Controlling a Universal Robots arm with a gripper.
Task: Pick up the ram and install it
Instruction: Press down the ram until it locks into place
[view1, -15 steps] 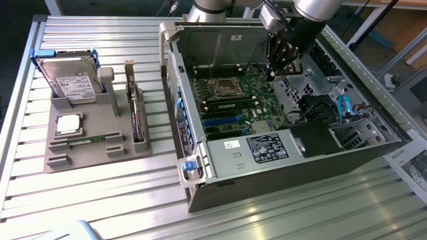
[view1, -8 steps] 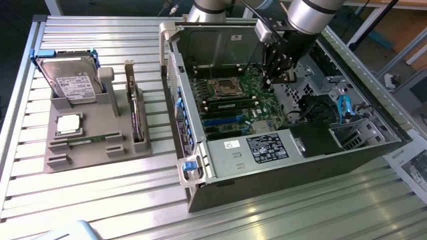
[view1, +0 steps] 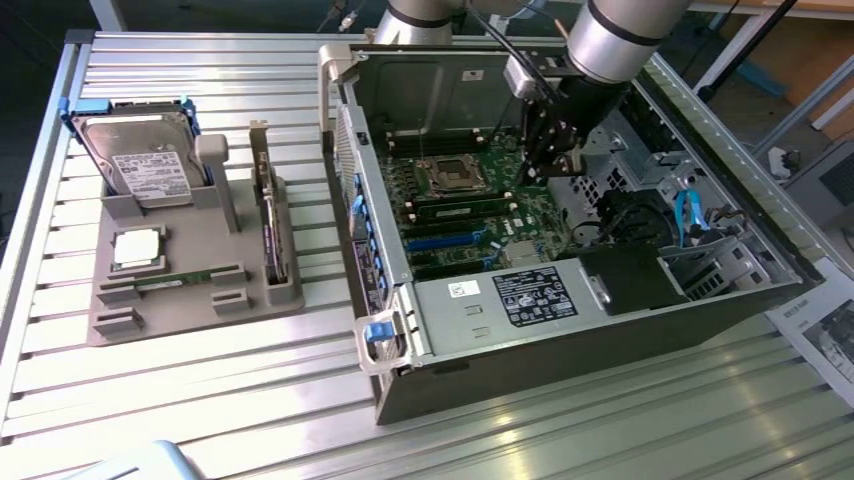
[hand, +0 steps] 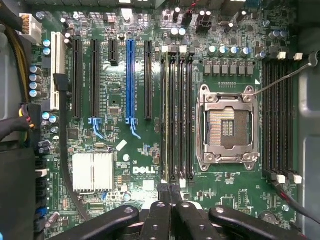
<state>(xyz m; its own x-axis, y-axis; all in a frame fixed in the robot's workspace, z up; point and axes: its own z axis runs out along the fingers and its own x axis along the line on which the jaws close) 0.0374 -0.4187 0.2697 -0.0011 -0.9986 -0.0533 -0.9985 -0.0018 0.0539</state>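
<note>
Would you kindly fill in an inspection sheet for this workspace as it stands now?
Surface: slatted metal table.
Job's things: ram lying in the grey holder tray; memory slots on the motherboard in the open computer case.
Clutter: hard drive, processor chip, upright expansion card, all in that tray.
Jaws: shut, nothing seen between them, over the motherboard.
Cables: blue cable, black wires inside the case.
Surroundings: printed sheet at the exterior view's right.

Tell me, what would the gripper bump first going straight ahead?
Probably the black memory slots on the motherboard, beside the processor socket. How far the gripper is from them is unclear.
</note>
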